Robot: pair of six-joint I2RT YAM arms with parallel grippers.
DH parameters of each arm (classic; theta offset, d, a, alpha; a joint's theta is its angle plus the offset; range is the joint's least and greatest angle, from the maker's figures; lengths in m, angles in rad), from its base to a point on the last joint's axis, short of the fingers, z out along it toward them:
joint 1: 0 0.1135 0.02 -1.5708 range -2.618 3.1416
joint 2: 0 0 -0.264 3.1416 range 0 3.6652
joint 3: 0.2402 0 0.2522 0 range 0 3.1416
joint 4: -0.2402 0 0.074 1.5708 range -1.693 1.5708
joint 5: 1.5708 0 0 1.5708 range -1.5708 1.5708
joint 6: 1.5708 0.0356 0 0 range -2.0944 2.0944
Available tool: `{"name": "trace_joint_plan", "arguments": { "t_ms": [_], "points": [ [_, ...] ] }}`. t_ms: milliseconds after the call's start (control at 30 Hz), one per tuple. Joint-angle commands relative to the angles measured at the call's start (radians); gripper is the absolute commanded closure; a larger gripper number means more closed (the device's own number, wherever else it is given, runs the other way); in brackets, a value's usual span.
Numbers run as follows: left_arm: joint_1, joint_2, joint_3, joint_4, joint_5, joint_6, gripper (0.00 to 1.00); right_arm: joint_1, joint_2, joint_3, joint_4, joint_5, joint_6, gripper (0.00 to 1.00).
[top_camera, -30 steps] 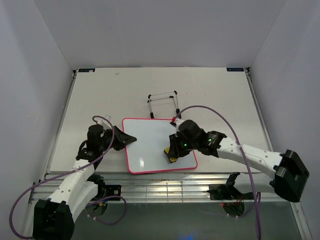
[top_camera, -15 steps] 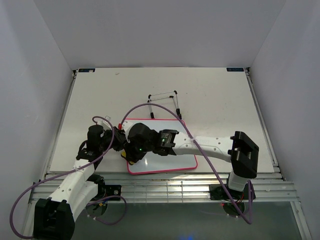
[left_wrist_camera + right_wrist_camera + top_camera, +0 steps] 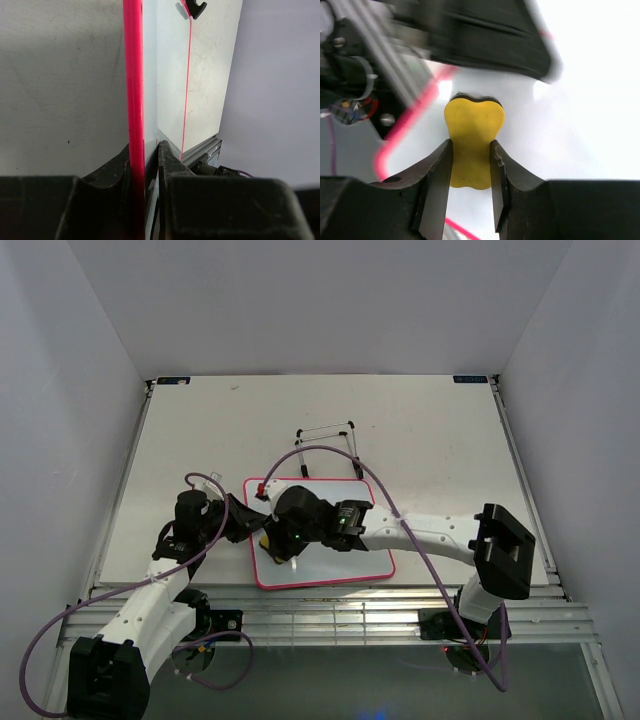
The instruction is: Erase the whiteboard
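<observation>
Pale table (image 3: pixel 420 420): the whiteboard (image 3: pixel 330 568) is clamped edgewise by the left gripper (image 3: pixel 145 148). A yellow eraser (image 3: pixel 472 125) is pinched by the right gripper (image 3: pixel 470 150).

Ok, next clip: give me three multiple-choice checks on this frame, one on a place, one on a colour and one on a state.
1. Where on the whiteboard is the yellow eraser?
A) near its right edge
B) near its left edge
C) off it entirely

2. What colour is the whiteboard's frame?
A) blue
B) black
C) pink-red

3. What is the left end effector doing?
A) clamping the whiteboard's edge
B) hanging open above the board
C) holding the eraser

Answers:
1 B: the top view shows the right end effector holding the eraser on the board close to its left edge.
2 C: the frame reads pink-red in all three views.
3 A: the left wrist view shows the frame pinched between its fingers.
</observation>
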Motion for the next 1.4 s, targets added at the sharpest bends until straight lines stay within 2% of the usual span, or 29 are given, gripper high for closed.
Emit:
{"name": "trace_joint_plan", "arguments": {
  "t_ms": [0,133,233,267,433,500,567,667,867,900,1033,1133,1167,1233,1267,1367],
  "points": [
    [-0.002,-0.013,0.039,-0.051,-0.136,0.134,1.0,-0.108,-0.024,-0.185,-0.116,0.04,0.013,0.92],
    [0.0,-0.019,0.046,-0.059,-0.133,0.14,1.0,-0.226,-0.113,-0.358,-0.113,0.041,0.007,0.92],
    [-0.002,-0.032,0.048,-0.07,-0.133,0.14,1.0,-0.358,-0.245,-0.483,-0.098,0.006,-0.025,0.92],
    [0.0,-0.038,0.051,-0.071,-0.129,0.142,1.0,-0.436,-0.274,-0.506,-0.098,-0.009,-0.037,0.92],
    [0.0,-0.042,0.069,-0.084,-0.098,0.156,1.0,-0.682,-0.472,-0.528,-0.133,-0.156,-0.137,0.92],
    [-0.002,-0.045,0.075,-0.085,-0.07,0.163,1.0,-0.829,-0.475,-0.471,-0.17,-0.19,-0.181,0.92],
    [0.0,-0.05,0.083,-0.088,-0.053,0.165,1.0,-0.962,-0.397,-0.387,-0.202,-0.184,-0.189,0.92],
    [-0.002,-0.073,0.086,-0.093,-0.035,0.157,1.0,-1.058,-0.227,-0.283,-0.245,-0.117,-0.185,0.92],
    [-0.002,-0.102,0.085,-0.091,0.026,0.143,1.0,-1.128,0.181,0.125,-0.3,0.026,-0.235,0.9],
    [0.0,-0.111,0.079,-0.09,0.031,0.136,1.0,-1.133,0.231,0.229,-0.305,0.034,-0.255,0.89],
    [-0.002,-0.137,0.065,-0.079,0.06,0.117,1.0,-1.145,0.458,0.444,-0.349,0.046,-0.344,0.84],
    [-0.003,-0.154,0.074,-0.094,0.075,0.128,1.0,-1.162,0.511,0.502,-0.382,0.029,-0.347,0.71],
    [-0.003,-0.162,0.077,-0.099,0.072,0.139,1.0,-1.168,0.513,0.5,-0.377,0.019,-0.347,0.64],
    [-0.002,-0.18,0.088,-0.127,0.059,0.146,1.0,-1.168,0.511,0.5,-0.379,0.011,-0.349,0.57],
    [-0.003,-0.186,0.091,-0.133,0.06,0.157,1.0,-1.168,0.508,0.497,-0.382,0.011,-0.35,0.47],
    [-0.002,-0.211,0.089,-0.127,0.083,0.162,1.0,-1.168,0.473,0.476,-0.377,0.011,-0.349,0.29]
  ]
}}
